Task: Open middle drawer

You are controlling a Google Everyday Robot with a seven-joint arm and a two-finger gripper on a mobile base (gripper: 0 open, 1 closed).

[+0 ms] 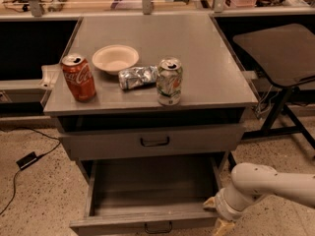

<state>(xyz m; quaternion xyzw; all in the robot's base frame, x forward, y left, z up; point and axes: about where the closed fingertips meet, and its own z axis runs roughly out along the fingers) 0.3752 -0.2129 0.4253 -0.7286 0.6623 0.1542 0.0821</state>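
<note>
The middle drawer [147, 186] is pulled well out below the cabinet top, and its inside shows empty. Its grey front panel [113, 226] carries a small dark loop handle [157, 226] at the lower edge of the view. My gripper [217, 215] is at the right front corner of this drawer, on the end of the white arm [266, 183] that comes in from the right. The drawer above it [98, 144], with its own dark handle [154, 141], is shut.
On the cabinet top [206, 58] stand a red cola can [78, 77], a white bowl [115, 58], a crushed silver can [138, 76] and a green-white can [170, 81]. A dark chair [275, 53] stands to the right. A black cable and plug [27, 160] lie on the floor to the left.
</note>
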